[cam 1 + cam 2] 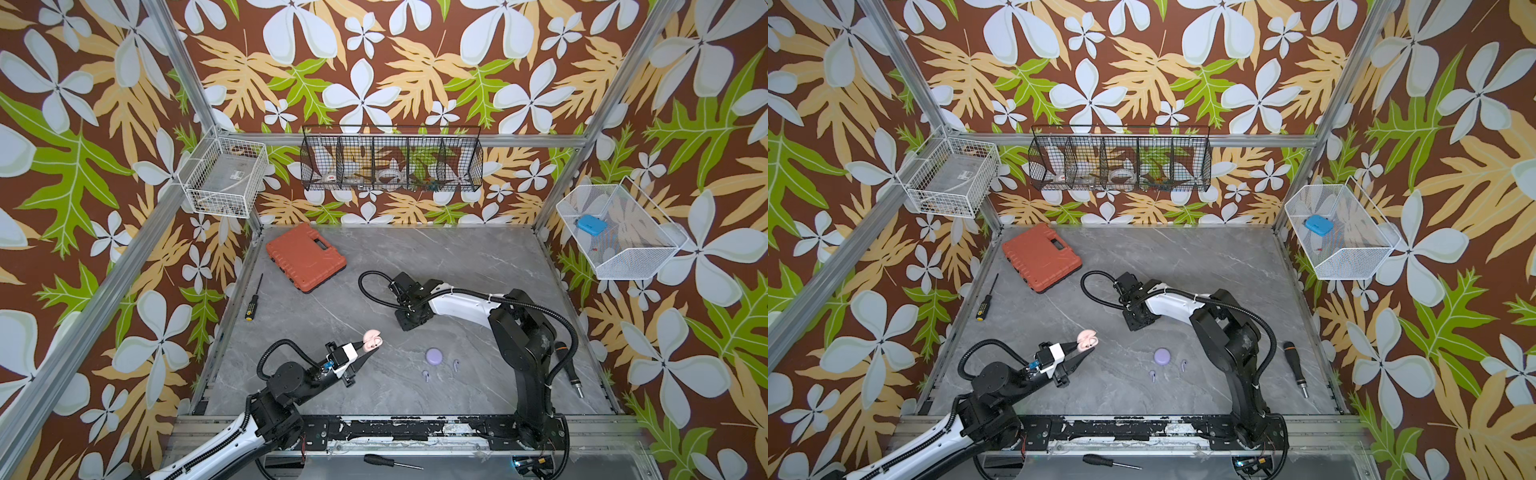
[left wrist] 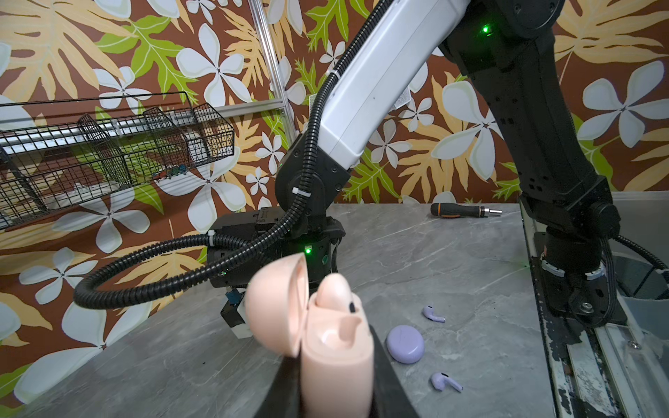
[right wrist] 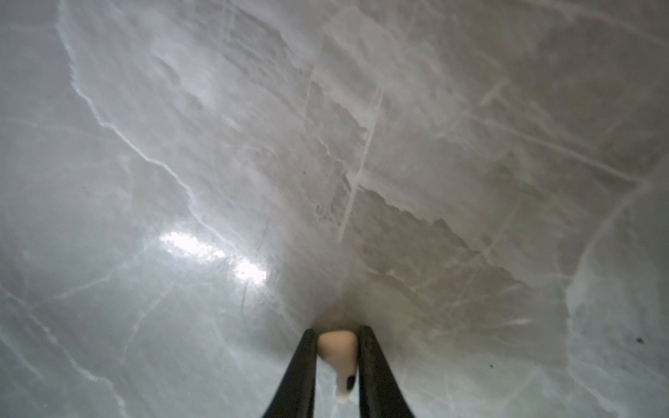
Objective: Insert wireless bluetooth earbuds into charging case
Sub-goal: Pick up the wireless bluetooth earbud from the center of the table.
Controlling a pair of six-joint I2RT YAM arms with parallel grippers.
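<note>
While the left gripper (image 2: 333,387) clamps the open pink case (image 2: 338,347), the right gripper (image 3: 337,332) pinches a pale pink earbud (image 3: 336,347). Its jaws stand barely apart.

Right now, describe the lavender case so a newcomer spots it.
On the grey marble table, look toward the robot's edge, around the middle. The lavender case lies there beside two lavender earbuds; it is a shut round puck, unlike the open pink case in the left gripper.
</note>
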